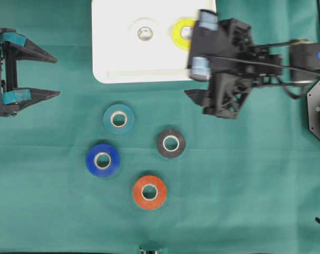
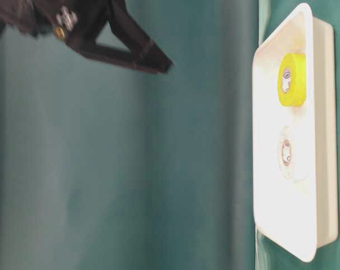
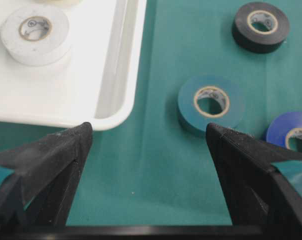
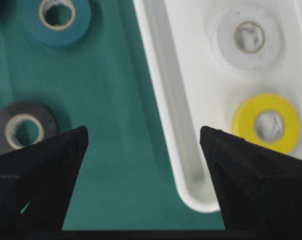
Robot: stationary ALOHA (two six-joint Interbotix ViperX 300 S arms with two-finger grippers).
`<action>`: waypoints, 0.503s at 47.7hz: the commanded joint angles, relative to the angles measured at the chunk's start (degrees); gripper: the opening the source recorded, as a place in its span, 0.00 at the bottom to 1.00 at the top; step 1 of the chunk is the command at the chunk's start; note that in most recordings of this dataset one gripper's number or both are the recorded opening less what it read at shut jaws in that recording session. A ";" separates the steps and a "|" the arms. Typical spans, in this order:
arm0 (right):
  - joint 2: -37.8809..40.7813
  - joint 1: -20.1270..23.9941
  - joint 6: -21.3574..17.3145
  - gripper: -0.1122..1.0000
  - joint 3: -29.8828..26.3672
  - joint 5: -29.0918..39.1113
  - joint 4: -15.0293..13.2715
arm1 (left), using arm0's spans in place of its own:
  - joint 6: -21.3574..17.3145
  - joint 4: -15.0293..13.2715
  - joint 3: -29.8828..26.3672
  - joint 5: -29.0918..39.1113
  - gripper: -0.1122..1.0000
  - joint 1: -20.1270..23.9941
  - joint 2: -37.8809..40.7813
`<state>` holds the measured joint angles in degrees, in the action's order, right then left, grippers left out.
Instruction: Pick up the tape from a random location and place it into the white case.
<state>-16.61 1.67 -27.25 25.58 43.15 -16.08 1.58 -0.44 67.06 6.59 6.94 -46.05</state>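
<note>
The white case point(image 1: 112, 53) lies at the top centre with a white tape point(image 1: 134, 32) and a yellow tape point(image 1: 177, 32) inside it. On the green cloth below lie loose rolls: teal tape point(image 1: 108, 117), black tape point(image 1: 161, 144), blue tape point(image 1: 92, 160) and red tape point(image 1: 138, 193). My right gripper point(image 1: 194, 66) hovers open and empty above the case's near right corner. In its wrist view the right gripper point(image 4: 143, 137) straddles the case rim point(image 4: 166, 100), with the yellow tape point(image 4: 243, 122) beside one finger. My left gripper point(image 1: 56, 76) stands open and empty at the far left.
In the left wrist view the left gripper point(image 3: 148, 135) faces the teal tape point(image 3: 188, 107) and the case corner point(image 3: 116, 75). The table-level view shows the case point(image 2: 282, 214) with one of the right gripper's fingers point(image 2: 142, 53) raised above the cloth.
</note>
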 commanded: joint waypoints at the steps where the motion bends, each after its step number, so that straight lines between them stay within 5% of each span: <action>1: -5.27 -0.35 -0.09 0.91 2.81 -3.52 -0.26 | 0.00 0.00 -1.23 -0.44 0.97 0.18 -0.09; 24: -24.79 -2.55 -0.09 0.90 29.09 -26.63 -1.23 | -0.09 0.00 -1.23 -0.62 0.97 0.18 -0.26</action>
<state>-39.81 -0.18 -27.25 52.56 19.95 -16.96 1.49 -0.35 67.06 6.50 6.94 -46.41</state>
